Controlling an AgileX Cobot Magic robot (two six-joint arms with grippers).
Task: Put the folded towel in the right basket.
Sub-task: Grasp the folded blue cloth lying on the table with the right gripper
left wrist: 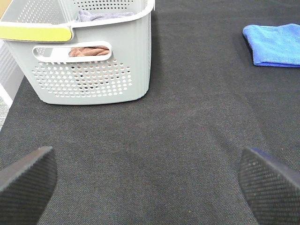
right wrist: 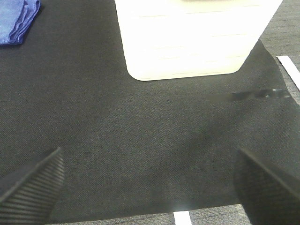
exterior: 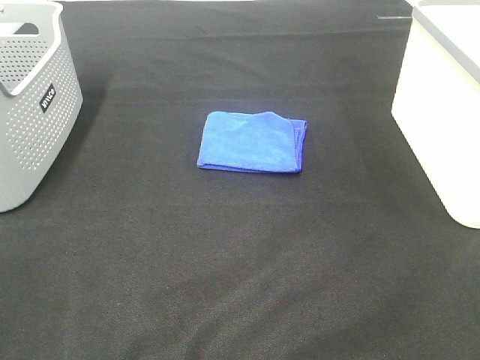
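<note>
A folded blue towel (exterior: 253, 142) lies flat on the black cloth in the middle of the table. It also shows in the left wrist view (left wrist: 274, 44) and at the edge of the right wrist view (right wrist: 16, 19). The right basket (exterior: 442, 105) is white and stands at the right edge; its wall shows at the top of the right wrist view (right wrist: 187, 42). Neither arm shows in the high view. My left gripper (left wrist: 145, 183) is open and empty, low over the cloth near the grey basket. My right gripper (right wrist: 150, 187) is open and empty, in front of the white basket.
A grey perforated basket (exterior: 30, 105) stands at the left edge; in the left wrist view (left wrist: 89, 61) it holds some cloth. The black cloth's edge and grey floor with white tape (right wrist: 290, 70) show beside the white basket.
</note>
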